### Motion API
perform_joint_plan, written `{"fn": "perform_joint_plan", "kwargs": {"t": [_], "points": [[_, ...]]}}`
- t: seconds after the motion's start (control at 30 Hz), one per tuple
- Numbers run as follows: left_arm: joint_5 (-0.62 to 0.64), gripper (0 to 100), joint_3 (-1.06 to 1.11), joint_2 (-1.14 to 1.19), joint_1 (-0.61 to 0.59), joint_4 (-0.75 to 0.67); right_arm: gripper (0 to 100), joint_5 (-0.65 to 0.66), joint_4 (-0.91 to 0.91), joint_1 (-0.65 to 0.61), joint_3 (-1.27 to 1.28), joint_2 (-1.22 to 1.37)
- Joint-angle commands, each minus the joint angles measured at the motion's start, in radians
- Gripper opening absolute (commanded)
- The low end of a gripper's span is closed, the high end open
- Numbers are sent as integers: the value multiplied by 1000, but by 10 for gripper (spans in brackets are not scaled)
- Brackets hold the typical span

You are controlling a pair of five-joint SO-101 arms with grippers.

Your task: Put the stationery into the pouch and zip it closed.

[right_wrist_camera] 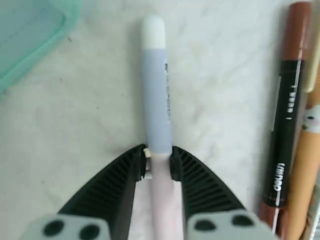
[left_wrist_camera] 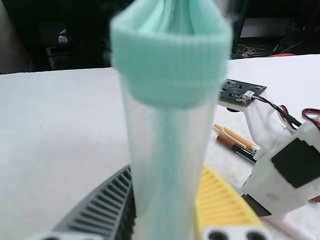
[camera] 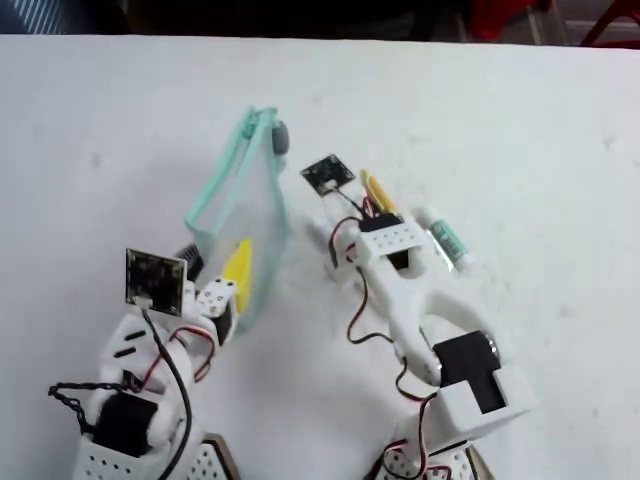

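A translucent pouch (camera: 240, 190) with mint-green trim stands tilted on its edge on the white table. My left gripper (left_wrist_camera: 165, 215) is shut on its near edge, the pouch (left_wrist_camera: 170, 75) rising between the grey and yellow fingers (left_wrist_camera: 220, 205). In the high view the left gripper (camera: 213, 266) is at the pouch's lower end. My right gripper (right_wrist_camera: 159, 160) is shut on a lavender pen with a white tip (right_wrist_camera: 156, 100), which lies on the table beside the pouch corner (right_wrist_camera: 30, 30). A brown-and-black pen (right_wrist_camera: 287, 100) and an orange one (right_wrist_camera: 305, 165) lie next to it.
The right arm (camera: 390, 250) is right of the pouch, with yellow pens (camera: 375, 190) just beyond it. A green-and-white stick (camera: 447, 242) lies to its right. The table's far edge runs along the back, with dark clutter behind it.
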Motion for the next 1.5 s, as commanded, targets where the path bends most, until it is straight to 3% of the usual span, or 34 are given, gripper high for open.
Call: {"fn": "perform_joint_plan", "kwargs": {"t": [0.0,0.93,1.1,1.47], "points": [[5,143,-21,-4,-7,5,17,-5,7,12,-29,-5],[3,139,0,-4,-7,0,17,-3,5,7,0,-74],[3,139,0,-4,-7,0,17,-6,91,28,3,-249],[3,139,0,-4,-8,3,17,-3,277,33,6,-891]]}}
